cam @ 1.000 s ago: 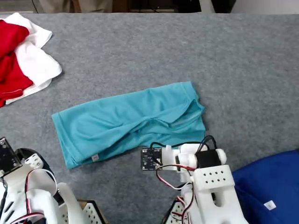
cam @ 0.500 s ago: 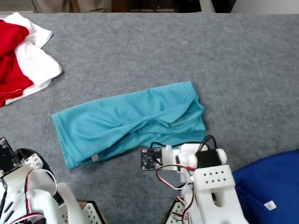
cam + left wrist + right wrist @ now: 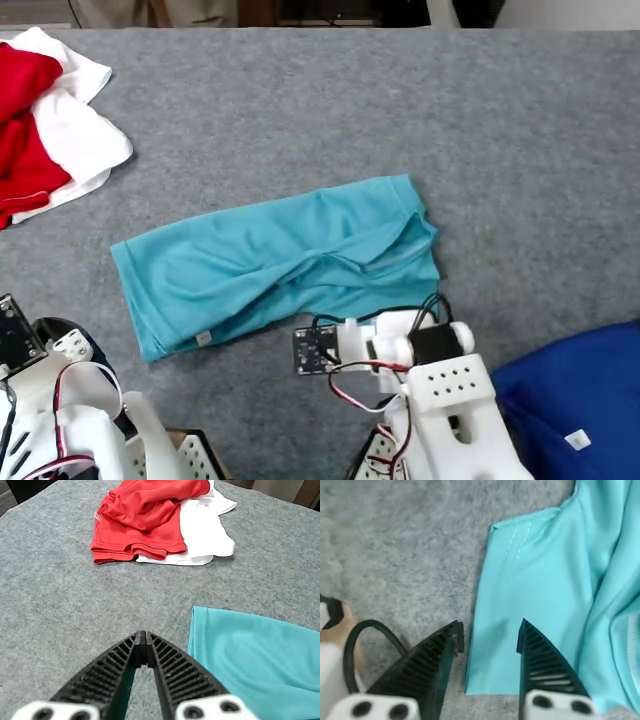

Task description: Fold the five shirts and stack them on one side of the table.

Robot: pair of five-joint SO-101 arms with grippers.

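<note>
Lying flat near the middle of the grey desk [image 3: 300, 110], the teal shirt [image 3: 280, 260] forms a long, loosely folded band. Creases run along its length, and a small tag shows near its left end. The right arm [image 3: 440, 385] sits at the near edge of the desk, just beside the shirt's near right corner. The right jaws are partly open and hold nothing. In the right wrist view they hang above the hemmed edge of the teal shirt [image 3: 545, 580], one tip over bare desk and the other over the cloth. Whether either tip touches the fabric cannot be told.

The left arm [image 3: 60, 420] sits at the near left corner of the desk. The left jaws are closed tip to tip with nothing between them. They point over bare desk, with the left end of the teal shirt [image 3: 260, 655] just beside them.

At the far left corner of the desk a crumpled red shirt [image 3: 25, 130] overlaps a white shirt [image 3: 85, 135], well apart from the teal one. A blue shirt [image 3: 580, 400] lies bunched at the near right edge, just beside the right arm.
</note>
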